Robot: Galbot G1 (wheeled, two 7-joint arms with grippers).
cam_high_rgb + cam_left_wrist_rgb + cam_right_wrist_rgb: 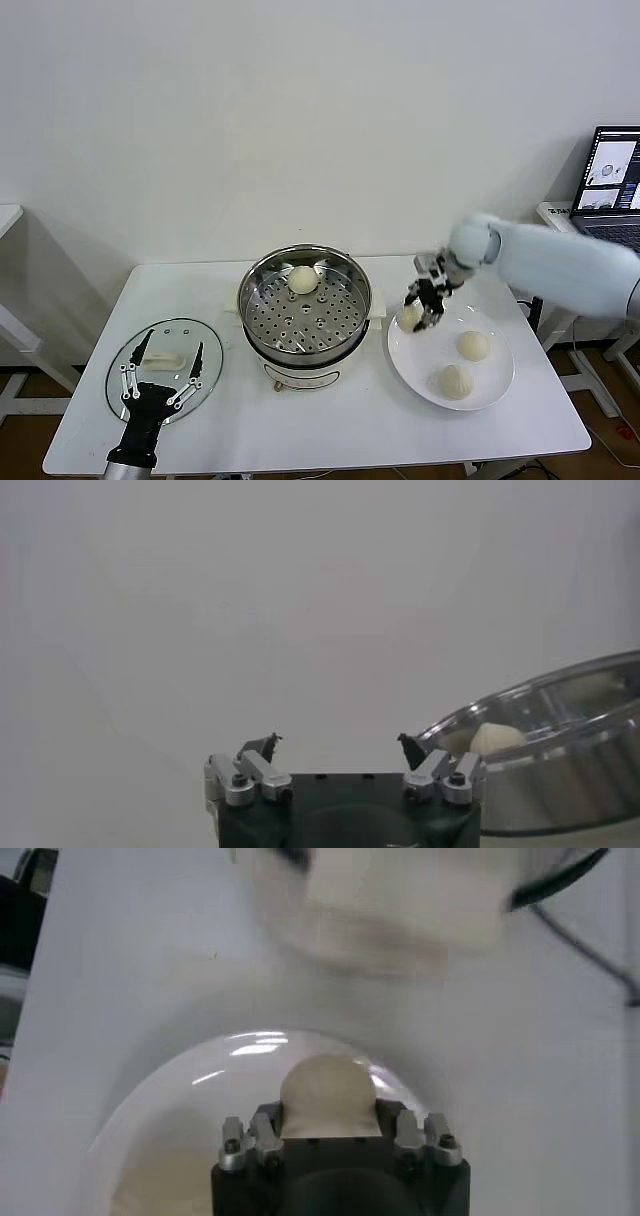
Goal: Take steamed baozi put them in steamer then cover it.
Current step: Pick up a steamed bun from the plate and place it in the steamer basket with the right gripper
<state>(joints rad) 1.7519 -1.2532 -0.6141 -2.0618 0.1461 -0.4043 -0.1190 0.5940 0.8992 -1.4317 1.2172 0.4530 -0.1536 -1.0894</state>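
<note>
Left wrist camera: I saw the left gripper [338,744] with its fingers spread wide apart, dark tips pointing away from the camera, nothing between them. The metal knuckles sat on a dark block. Beyond the fingertip [408,746] on one side stood the steamer [560,755], its shiny steel wall and rim curving out of frame. One baozi [495,738] sat inside it, cream-white, showing just over the near rim. Behind the steamer I saw only a plain pale wall [300,600].
</note>
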